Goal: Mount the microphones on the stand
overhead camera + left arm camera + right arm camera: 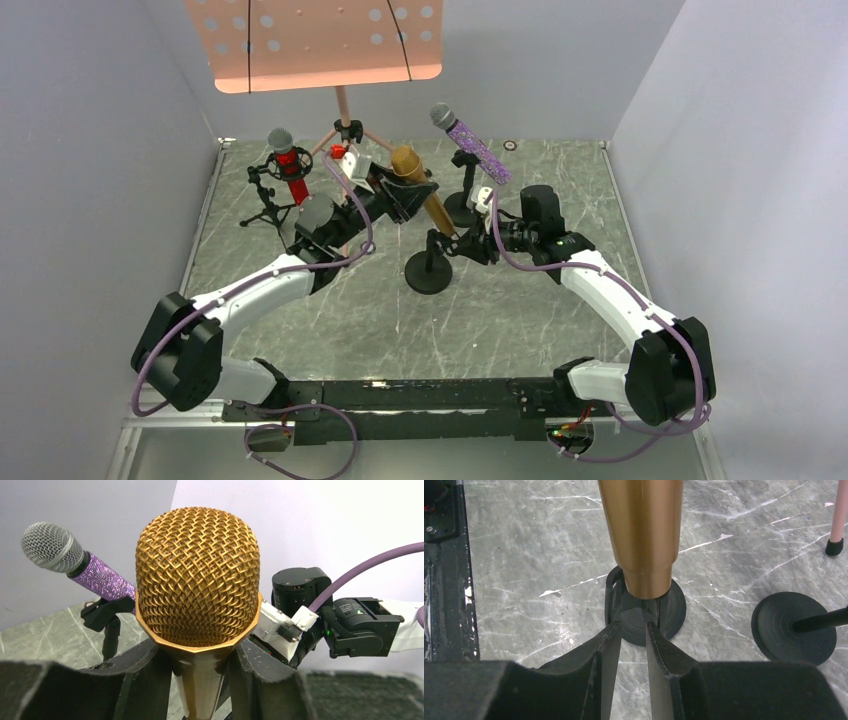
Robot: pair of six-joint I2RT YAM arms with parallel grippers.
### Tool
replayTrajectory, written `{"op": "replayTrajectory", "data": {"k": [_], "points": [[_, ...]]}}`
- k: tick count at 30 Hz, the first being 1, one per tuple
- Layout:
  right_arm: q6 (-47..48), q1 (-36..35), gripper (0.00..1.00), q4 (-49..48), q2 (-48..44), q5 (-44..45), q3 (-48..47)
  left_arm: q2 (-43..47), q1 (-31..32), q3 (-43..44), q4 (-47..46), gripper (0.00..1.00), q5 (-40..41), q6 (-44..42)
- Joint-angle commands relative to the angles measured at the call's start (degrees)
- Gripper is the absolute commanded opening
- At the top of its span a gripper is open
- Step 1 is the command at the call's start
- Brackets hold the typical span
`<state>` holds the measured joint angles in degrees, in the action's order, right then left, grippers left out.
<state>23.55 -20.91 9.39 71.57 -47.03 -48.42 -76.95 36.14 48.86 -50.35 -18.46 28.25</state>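
The gold microphone [420,185] is tilted, and my left gripper [405,192] is shut on its neck just below the mesh head [197,575]. Its lower end [641,530] sits at the clip of a black round-base stand [428,272], whose base also shows in the right wrist view [674,610]. My right gripper [632,627] is pinched narrowly on that clip, right under the microphone's end. The red microphone [285,160] stands in a tripod stand at the back left. The glittery purple microphone [472,145], which also shows in the left wrist view [75,560], rests in a second round-base stand.
A pink music stand [320,40] rises at the back, with one leg in the right wrist view [838,515]. The purple microphone's stand base [794,627] lies just beyond my right gripper. Grey walls close in both sides.
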Motion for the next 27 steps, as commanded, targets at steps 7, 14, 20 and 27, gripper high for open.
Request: {"op": "replayTrajectory", "data": {"k": [7, 14, 20, 27], "points": [[1.31, -0.40, 0.37, -0.68, 0.07, -1.91, 0.17, -1.64, -1.33, 0.65, -3.62, 0.00, -4.87, 4.13], [1.05, -0.33, 0.37, -0.82, -0.03, -1.93, 0.30, -2.95, -2.02, 2.30, -0.95, 0.00, -7.46, 5.31], [0.96, -0.45, 0.37, -0.98, 0.04, -2.33, 0.35, -4.18, -2.13, 3.62, 2.00, 0.00, -9.21, 5.29], [0.96, -0.45, 0.37, -0.95, 0.06, -2.54, 0.35, -7.03, -2.15, 3.61, -0.84, 0.00, -10.42, 7.92]]}}
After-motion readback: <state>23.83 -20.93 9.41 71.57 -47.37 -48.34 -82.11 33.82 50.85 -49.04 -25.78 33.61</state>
